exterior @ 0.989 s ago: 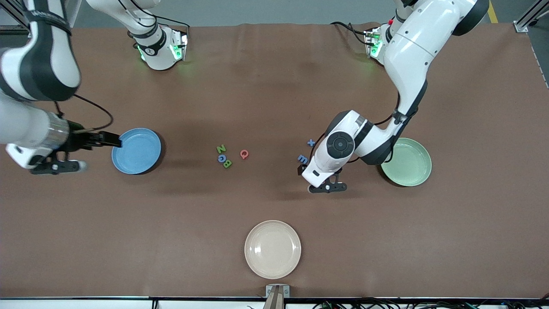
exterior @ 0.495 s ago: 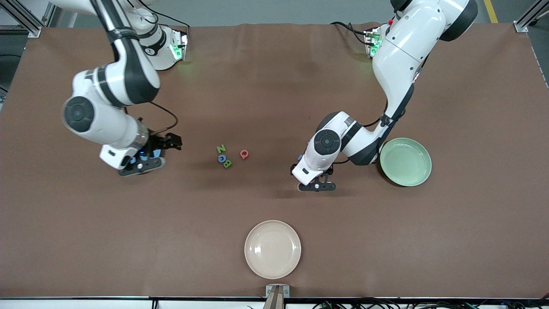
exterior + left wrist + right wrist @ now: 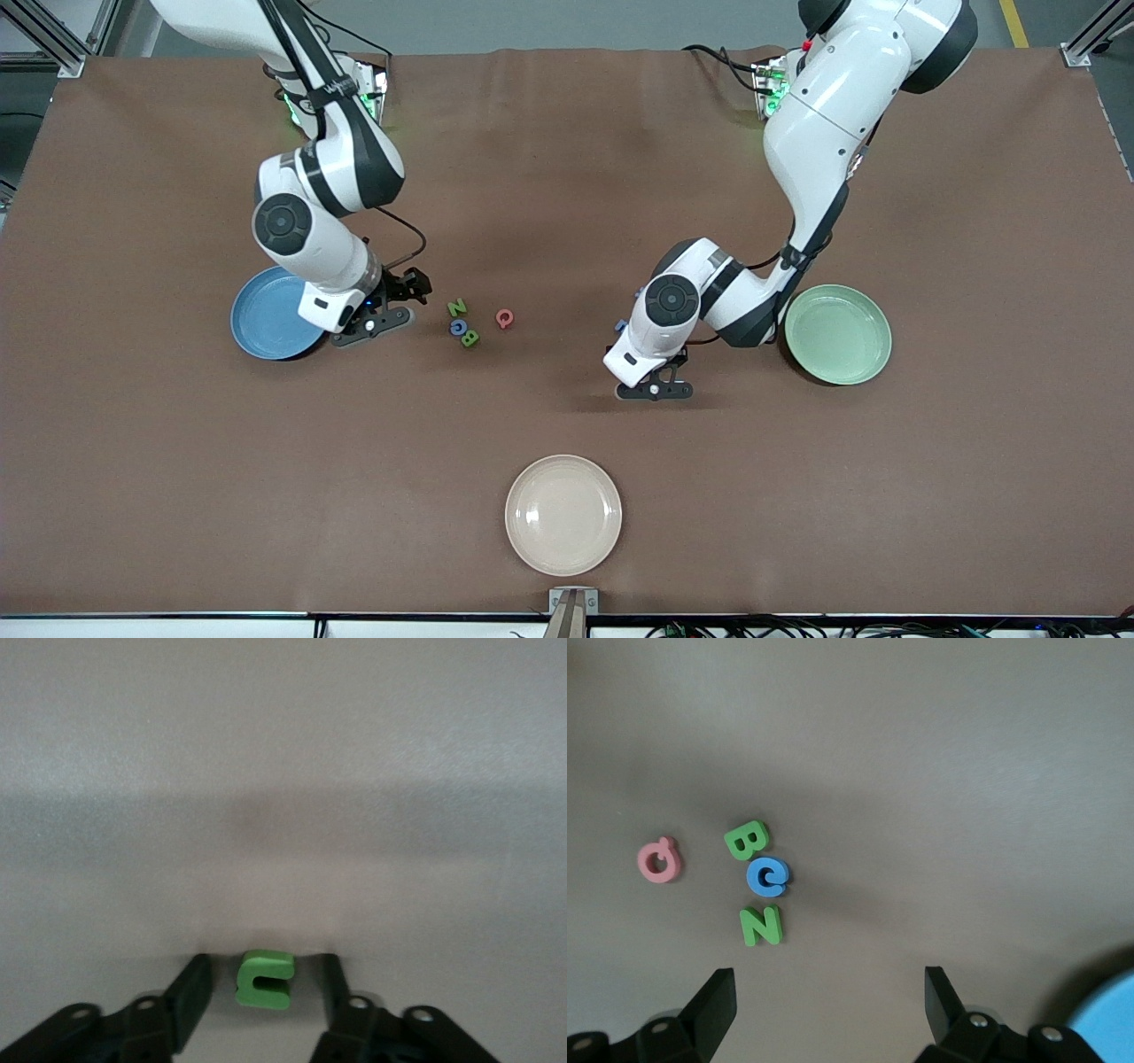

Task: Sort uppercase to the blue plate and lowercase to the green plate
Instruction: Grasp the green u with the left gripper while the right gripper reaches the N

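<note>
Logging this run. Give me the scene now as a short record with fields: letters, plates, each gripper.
capital letters: green N, blue G, green B, pink Q, loose on the table
blue plate: empty
green plate: empty
cream plate: empty
left gripper: open, fingers astride a green lowercase letter
right gripper: open, between blue plate and capitals

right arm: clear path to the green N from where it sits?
Probably yes. The right gripper hangs open beside the blue plate, and the green N lies just ahead of its fingers on bare table. The blue G lies close to the N, so it may get nudged.
</note>
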Action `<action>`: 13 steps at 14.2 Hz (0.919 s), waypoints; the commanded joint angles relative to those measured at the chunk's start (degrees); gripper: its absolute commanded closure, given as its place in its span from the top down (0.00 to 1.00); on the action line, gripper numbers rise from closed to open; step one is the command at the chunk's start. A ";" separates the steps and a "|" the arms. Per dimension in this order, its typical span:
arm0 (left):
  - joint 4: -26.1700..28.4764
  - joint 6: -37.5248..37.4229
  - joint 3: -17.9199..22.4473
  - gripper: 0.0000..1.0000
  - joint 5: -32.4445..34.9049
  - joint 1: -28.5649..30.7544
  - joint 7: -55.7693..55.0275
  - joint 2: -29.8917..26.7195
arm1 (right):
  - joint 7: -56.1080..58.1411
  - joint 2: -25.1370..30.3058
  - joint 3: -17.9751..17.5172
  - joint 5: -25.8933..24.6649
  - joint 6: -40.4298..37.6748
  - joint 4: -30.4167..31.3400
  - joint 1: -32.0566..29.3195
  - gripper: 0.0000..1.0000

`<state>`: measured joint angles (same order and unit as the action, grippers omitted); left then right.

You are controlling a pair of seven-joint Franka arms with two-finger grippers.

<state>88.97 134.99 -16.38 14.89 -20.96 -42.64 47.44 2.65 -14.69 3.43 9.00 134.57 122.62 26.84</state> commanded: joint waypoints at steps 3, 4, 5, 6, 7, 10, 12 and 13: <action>-0.91 0.18 1.09 0.35 1.63 -1.19 -0.96 0.63 | 0.51 -6.22 0.61 0.41 6.83 0.69 5.32 0.85; -0.82 0.18 1.09 0.32 1.63 -1.27 -0.96 0.63 | 0.43 -7.45 0.53 0.41 7.63 0.69 5.68 0.85; -0.82 0.18 1.09 0.28 1.63 -1.28 -0.96 0.55 | 0.16 -7.98 0.61 0.41 8.60 0.69 6.55 0.85; -0.82 0.18 1.09 0.25 1.72 -1.19 -0.96 0.37 | -0.27 -8.69 0.61 0.41 9.48 0.69 7.26 0.85; -0.73 0.18 1.09 0.21 1.80 -1.10 -0.96 0.28 | -0.36 -9.04 0.53 0.49 10.09 0.69 7.61 0.85; 0.06 -0.69 1.09 0.13 2.33 0.39 -0.87 -1.29 | -0.37 -9.83 0.61 0.58 10.89 0.78 8.76 0.85; 3.38 -1.22 0.82 0.12 2.60 3.37 0.18 -5.58 | -0.37 -10.27 0.61 0.58 11.15 0.78 8.84 0.85; 5.40 -1.22 0.65 0.12 2.60 4.95 0.88 -8.04 | -0.37 -10.45 0.61 0.58 11.15 0.78 9.02 0.85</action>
<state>89.02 134.68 -15.40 16.51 -18.95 -42.49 45.86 2.55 -24.57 3.45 9.00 145.04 123.45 34.96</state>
